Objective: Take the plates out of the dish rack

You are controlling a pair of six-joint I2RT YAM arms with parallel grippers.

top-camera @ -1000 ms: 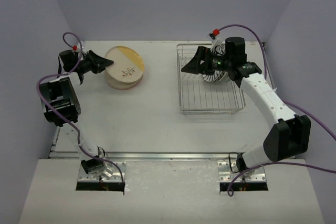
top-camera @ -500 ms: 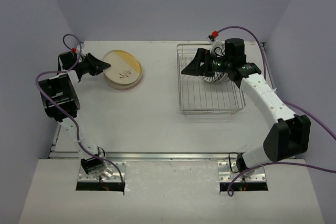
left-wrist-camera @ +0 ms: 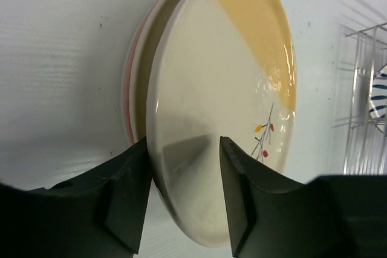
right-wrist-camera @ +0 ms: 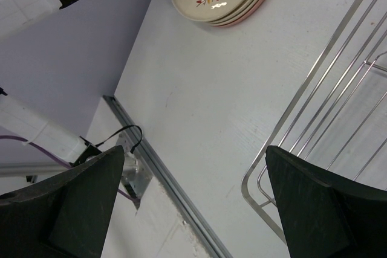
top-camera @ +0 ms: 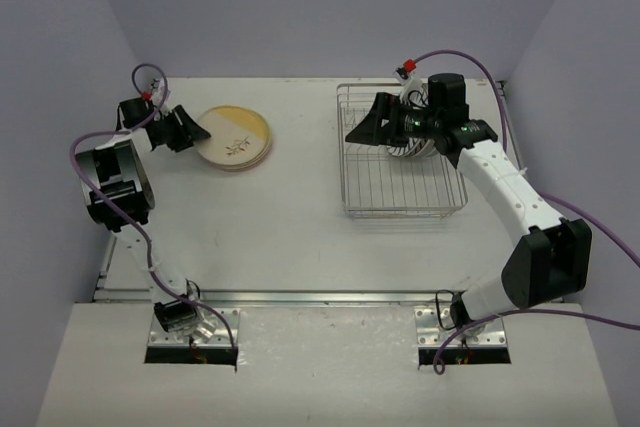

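Here, left gripper (left-wrist-camera: 182, 144) parted at rim of stacked plates (left-wrist-camera: 224, 70), right gripper (right-wrist-camera: 195, 152) wide over dish rack (top-camera: 400, 189).

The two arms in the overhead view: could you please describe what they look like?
The left arm and right arm mix white links with chunky black joint housings. A purple cable loops along each, with a red cap near the wrist. The left end effector and right end effector each have two matte black, wedge-shaped fingers.
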